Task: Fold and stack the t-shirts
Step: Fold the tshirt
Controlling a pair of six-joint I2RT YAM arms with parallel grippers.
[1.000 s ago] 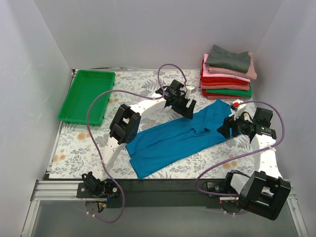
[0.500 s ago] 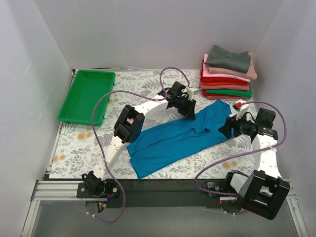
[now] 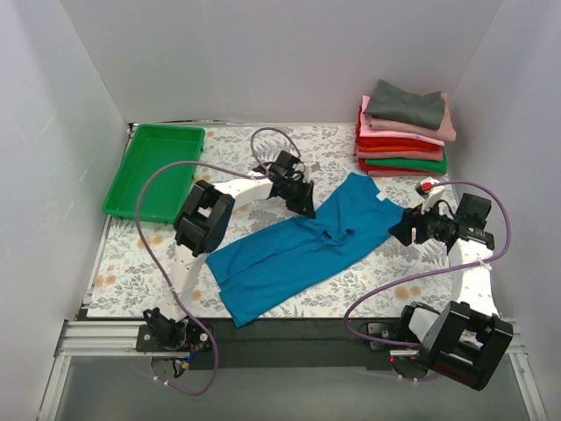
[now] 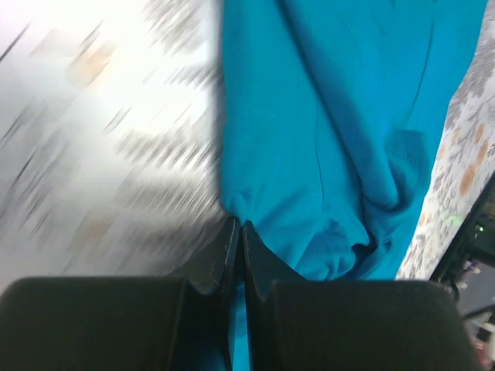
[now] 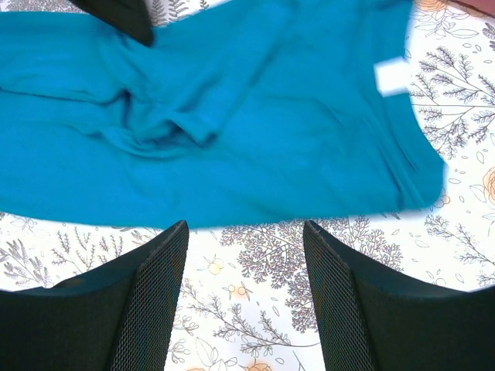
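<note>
On the floral table (image 3: 123, 254), left hand (image 4: 236, 226) clamps the teal t-shirt (image 3: 298, 250); right hand (image 5: 246, 232) gapes beside it.

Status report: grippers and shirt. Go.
Left gripper shut on teal shirt edge. Right gripper open, empty, just off the shirt. Shirt rumpled, unfolded. Stack stands apart.
</note>
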